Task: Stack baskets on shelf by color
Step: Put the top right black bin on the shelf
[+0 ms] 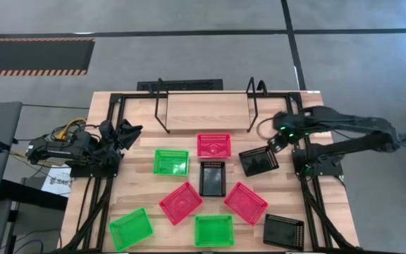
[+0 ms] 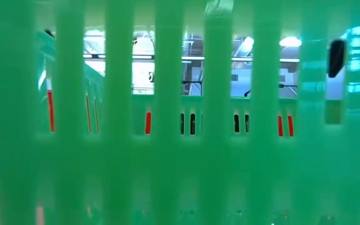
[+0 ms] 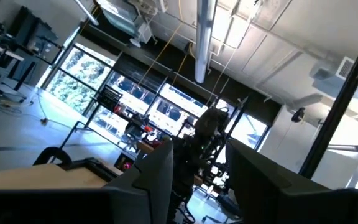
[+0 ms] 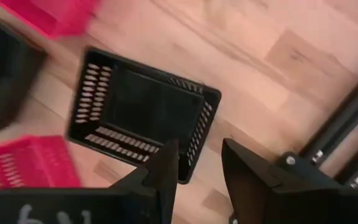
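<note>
Right gripper (image 4: 197, 171) hangs with fingers parted above the rim of the black basket (image 1: 258, 161) at right of centre in the high view, nothing held; I judge I'm lining up a grab there. Shelf (image 1: 206, 111) at upper centre carries no baskets yet. Eight more lie scattered across the table (image 1: 330, 212). Left gripper (image 1: 129, 131) waits open at mid-left, pointing up and away.

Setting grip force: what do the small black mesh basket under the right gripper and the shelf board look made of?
Black mesh basket: likely moulded plastic, semi-matte, with even slotted walls. Shelf board: pale wood by its grain, unglossy, between black wire uprights, probably metal. Right gripper is open above the basket.
</note>
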`<control>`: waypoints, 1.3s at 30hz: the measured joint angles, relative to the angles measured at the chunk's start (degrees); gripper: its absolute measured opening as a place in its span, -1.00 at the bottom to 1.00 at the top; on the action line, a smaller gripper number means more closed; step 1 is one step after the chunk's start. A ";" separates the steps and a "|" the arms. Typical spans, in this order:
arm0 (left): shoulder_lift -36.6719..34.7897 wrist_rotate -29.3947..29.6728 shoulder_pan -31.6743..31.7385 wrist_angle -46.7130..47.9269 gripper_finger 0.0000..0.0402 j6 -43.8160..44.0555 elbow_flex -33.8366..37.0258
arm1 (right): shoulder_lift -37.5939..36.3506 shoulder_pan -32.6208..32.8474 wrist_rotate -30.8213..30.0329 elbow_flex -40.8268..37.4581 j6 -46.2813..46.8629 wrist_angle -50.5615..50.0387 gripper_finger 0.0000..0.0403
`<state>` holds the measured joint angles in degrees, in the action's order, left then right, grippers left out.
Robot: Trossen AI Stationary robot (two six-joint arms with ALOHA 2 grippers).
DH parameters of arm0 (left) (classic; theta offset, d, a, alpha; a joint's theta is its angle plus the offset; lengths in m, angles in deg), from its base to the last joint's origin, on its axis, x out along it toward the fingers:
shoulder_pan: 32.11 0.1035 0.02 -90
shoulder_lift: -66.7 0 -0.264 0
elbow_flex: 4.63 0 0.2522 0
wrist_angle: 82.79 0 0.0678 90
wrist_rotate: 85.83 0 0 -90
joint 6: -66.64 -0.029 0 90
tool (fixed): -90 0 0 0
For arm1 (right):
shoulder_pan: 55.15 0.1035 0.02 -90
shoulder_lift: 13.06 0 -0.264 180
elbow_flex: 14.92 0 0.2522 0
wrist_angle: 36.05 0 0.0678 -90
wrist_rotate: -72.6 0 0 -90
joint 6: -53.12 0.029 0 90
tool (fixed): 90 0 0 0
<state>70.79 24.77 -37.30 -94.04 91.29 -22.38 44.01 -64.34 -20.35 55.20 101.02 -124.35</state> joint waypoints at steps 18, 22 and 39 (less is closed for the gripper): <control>0.00 0.18 0.00 0.00 -0.33 0.05 0.00 | 22.72 2.05 2.76 -8.29 0.72 0.61 0.03; 0.00 0.18 -0.01 0.02 -0.32 0.07 0.00 | 23.99 2.06 5.24 -11.88 0.72 3.98 0.07; 0.02 0.18 0.00 1.08 -0.32 0.01 0.00 | 23.92 2.03 8.37 -14.39 0.35 14.53 -0.82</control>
<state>70.81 24.94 -37.30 -92.96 91.30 -22.38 67.93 -62.30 -11.99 40.81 101.37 -109.82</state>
